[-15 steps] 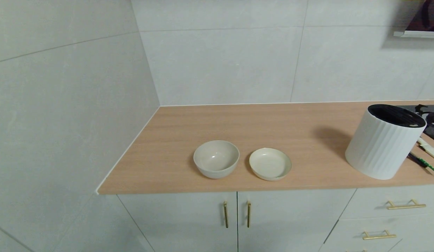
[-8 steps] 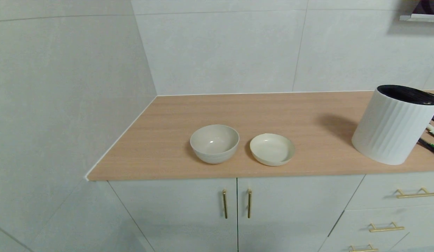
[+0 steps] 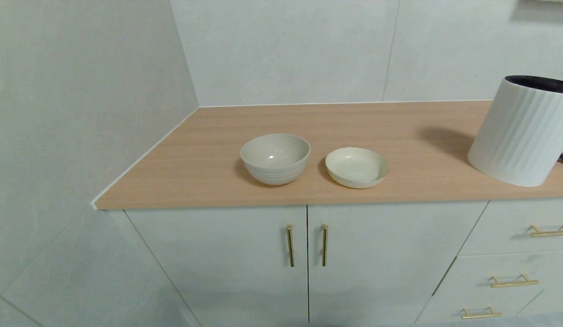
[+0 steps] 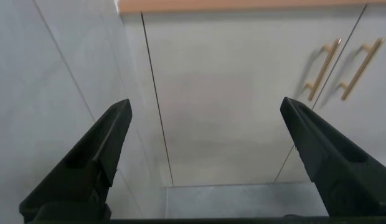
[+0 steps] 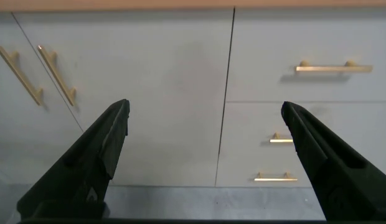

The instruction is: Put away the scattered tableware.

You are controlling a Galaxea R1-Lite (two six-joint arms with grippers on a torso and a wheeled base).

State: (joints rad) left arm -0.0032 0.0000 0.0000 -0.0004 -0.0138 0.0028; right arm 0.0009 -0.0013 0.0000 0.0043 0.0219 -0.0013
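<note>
A deep grey-beige bowl stands on the wooden countertop near its front edge. Just to its right sits a shallow cream dish, close to the bowl but apart from it. My left gripper is open, held low in front of the white cabinet doors below the counter, nothing between its fingers. My right gripper is also open and empty, facing the cabinet front and the drawers.
A tall white ribbed container with a dark rim stands at the counter's right. Tiled walls close the left and back. Below are two doors with gold handles and drawers to the right.
The head camera has tilted down, so the counter and its things sit higher in the picture and more cabinet front shows. Bowl and dish have not moved on the counter.
</note>
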